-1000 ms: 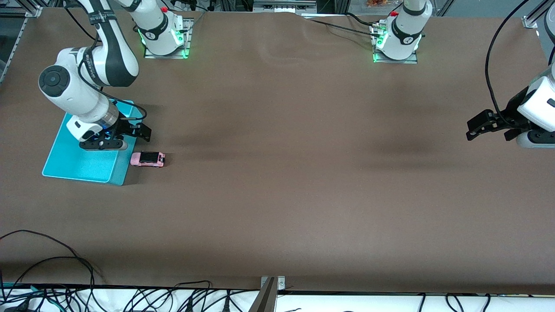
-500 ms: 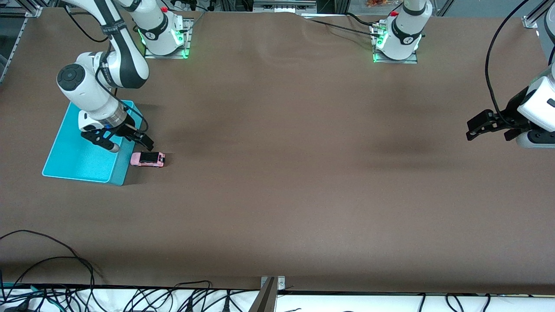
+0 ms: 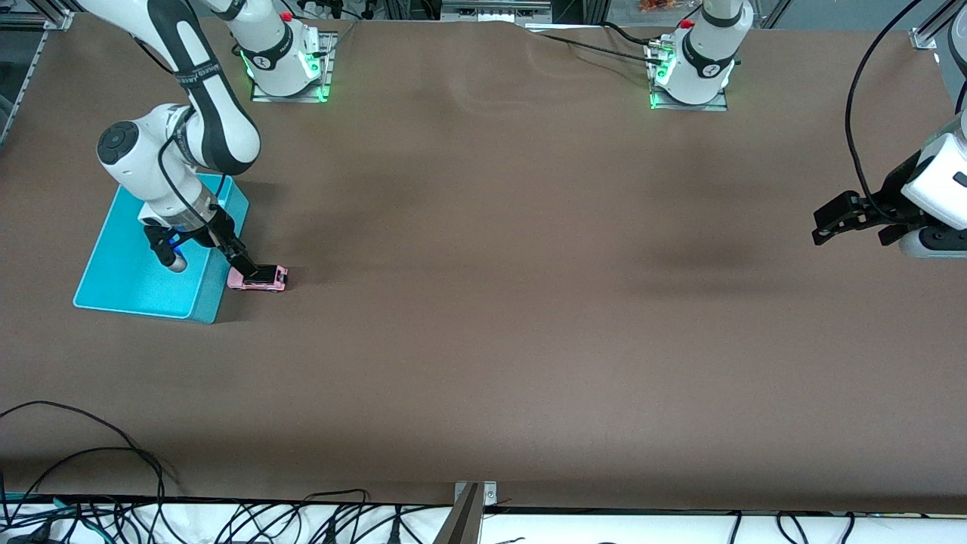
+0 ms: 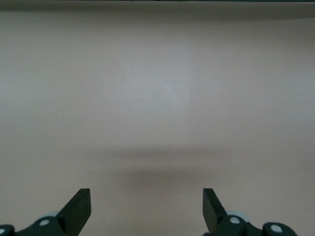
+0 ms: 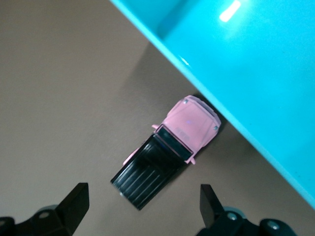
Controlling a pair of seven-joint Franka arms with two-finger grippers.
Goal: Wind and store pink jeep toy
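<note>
**Right gripper poised over the toy car beside the bin**

Brown table (image 3: pixel 483 302) stretches wide and flat, with both arm bases along its edge farthest from the front camera. Toward the right arm's end sits a turquoise bin (image 3: pixel 128 272), and just beside its wall, on the table and outside the bin, stands the pink jeep toy (image 3: pixel 259 279). It rests upright on its wheels. Its long axis runs along the length of the table, between the 2 arms' ends, and the pink hood points at the bin wall while the black ribbed roof end points toward the left arm's end. In the right wrist view the hood of the toy (image 5: pixel 170 150) is very close to the bin wall (image 5: pixel 256 73); whether they touch cannot be told.

The right gripper (image 3: pixel 245 266) hangs directly over the toy, fingers spread wide and grasping nothing; the black fingertips (image 5: pixel 74 201) flank the roof end without touching it.

The left gripper (image 3: pixel 838 219) waits above bare table at the left arm's end, its fingers (image 4: pixel 78 206) likewise released and holding nothing.
</note>
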